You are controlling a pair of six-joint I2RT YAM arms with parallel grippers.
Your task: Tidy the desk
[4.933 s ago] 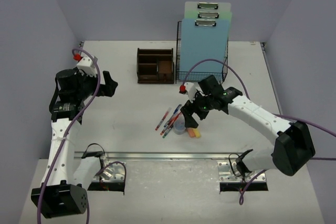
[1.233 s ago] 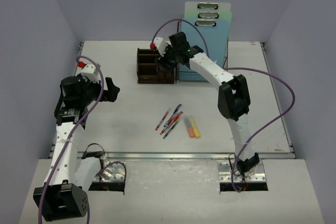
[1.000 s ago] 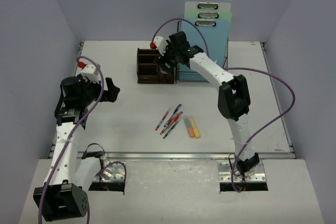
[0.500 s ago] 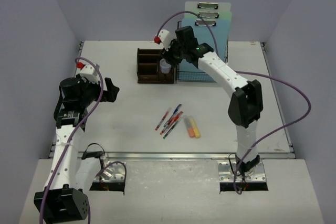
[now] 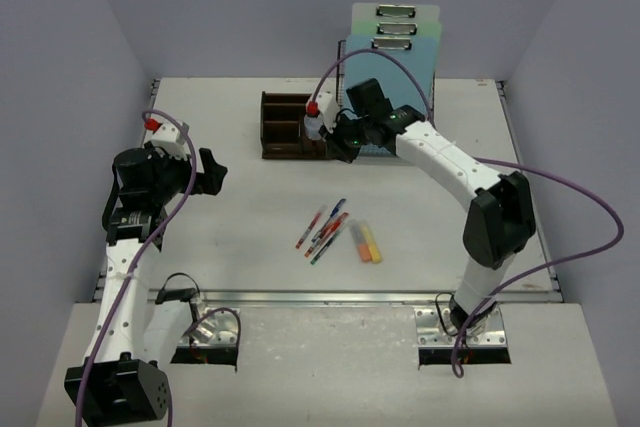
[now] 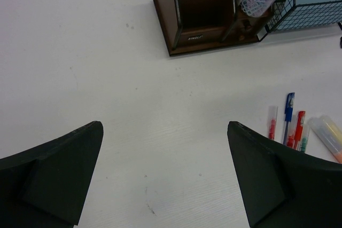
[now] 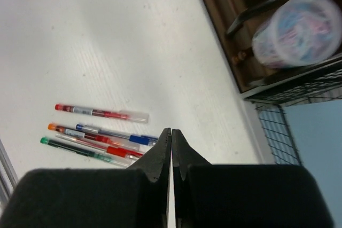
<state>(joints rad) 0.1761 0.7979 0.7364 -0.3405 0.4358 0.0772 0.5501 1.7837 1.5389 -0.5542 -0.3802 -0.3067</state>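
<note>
1. Beneath both sets of fingers lay the worktop [image 5: 230, 217]: white, rigid, probably heavy and fixed. It offered no hold; only its loose contents could be lifted.
2. Right fingers [image 7: 160, 156]: pressed together, empty, just beside the brown organizer [image 5: 290, 127].
3. Left fingers [image 6: 64, 164]: wide apart, empty, well short of the pens [image 5: 322, 230].
4. Pens: probably light, slick, prone to roll; best pinched mid-barrel.
5. Wrist views showed a clear tub [image 7: 299, 30] seated in the organizer; only the top view showed three clipboards [image 5: 392, 57] whole.

The desk [image 6: 96, 89] is matt white, faintly grained and scuffed. The organizer [image 6: 199, 12] is dark, smooth wood and holds a clear plastic jar [image 7: 299, 30]. Beside the organizer, the rack [image 7: 272, 126] is black wire mesh. The pens [image 7: 101, 131] have clear, glossy plastic barrels.
</note>
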